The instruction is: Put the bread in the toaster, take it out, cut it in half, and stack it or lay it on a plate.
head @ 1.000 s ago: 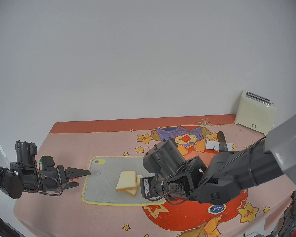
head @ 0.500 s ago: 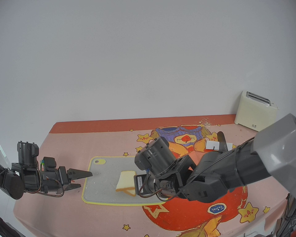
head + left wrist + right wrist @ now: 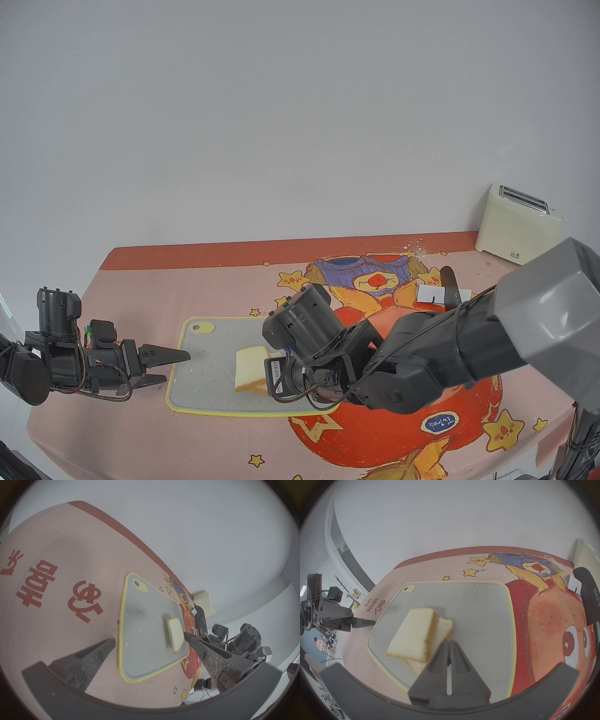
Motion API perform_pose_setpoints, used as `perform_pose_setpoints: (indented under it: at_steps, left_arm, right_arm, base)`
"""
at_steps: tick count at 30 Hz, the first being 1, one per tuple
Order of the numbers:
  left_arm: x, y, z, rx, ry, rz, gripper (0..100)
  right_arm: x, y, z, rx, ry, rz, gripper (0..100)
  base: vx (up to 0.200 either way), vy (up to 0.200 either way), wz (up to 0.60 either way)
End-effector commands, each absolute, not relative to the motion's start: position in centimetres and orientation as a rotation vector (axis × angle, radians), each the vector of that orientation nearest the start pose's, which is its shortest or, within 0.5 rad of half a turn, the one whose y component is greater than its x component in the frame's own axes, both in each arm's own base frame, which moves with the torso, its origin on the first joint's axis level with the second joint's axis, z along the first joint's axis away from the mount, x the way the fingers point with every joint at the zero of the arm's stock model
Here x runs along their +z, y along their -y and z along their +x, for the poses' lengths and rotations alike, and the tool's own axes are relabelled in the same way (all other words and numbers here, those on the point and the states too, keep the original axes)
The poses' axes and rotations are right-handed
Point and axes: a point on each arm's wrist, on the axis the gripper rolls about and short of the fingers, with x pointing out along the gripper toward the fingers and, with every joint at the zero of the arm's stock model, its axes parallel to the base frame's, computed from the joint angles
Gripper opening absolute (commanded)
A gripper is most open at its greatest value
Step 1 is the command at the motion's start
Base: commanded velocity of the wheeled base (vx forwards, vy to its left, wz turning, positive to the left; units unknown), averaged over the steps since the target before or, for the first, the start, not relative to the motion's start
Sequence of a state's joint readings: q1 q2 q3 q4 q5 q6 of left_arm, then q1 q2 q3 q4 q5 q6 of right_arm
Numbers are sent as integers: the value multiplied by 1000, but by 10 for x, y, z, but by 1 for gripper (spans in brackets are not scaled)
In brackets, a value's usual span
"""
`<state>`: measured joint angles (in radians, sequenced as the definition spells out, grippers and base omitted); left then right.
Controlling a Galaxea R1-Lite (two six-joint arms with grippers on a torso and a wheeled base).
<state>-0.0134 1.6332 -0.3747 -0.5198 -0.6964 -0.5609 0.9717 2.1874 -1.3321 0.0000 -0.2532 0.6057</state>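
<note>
Now: bread halves (image 3: pixel 414 634) stacked mid cutting board (image 3: pixel 206 375). R gripper (image 3: pixel 449 642), fingers together, has slid in from board's right to the stack's edge; prob. nudging, plating pending. L gripper (image 3: pixel 177 367), fingers apart, beside board's left edge.

A pink tablecloth (image 3: pixel 156 287) covers the table, with a dark red band (image 3: pixel 250 253) along its far edge, against a plain white wall (image 3: pixel 281 125). It is printed with a cartoon figure in blue (image 3: pixel 375 275), yellow stars (image 3: pixel 294 280) and red lettering (image 3: pixel 37 583). Crumbs (image 3: pixel 415 250) lie by the band. A small white block (image 3: pixel 430 294) sits on the print.
</note>
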Motion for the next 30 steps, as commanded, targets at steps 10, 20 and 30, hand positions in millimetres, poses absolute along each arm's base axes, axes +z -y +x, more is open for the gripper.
perform_pose_setpoints:
  at_steps: [10, 20, 30]
  left_arm:
    - [89, 24, 214, -488, -914, -755, 100]
    - [89, 25, 213, -489, -916, -755, 100]
    - [86, 25, 214, -488, -929, -758, 100]
  right_arm:
    - [82, -378, 226, 510, -846, 49, 0]
    - [77, -392, 221, 540, -842, 47, 0]
    - [79, -411, 220, 590, -810, 51, 0]
  base:
    - [0, 0, 0]
    - [0, 0, 0]
    - [0, 0, 0]
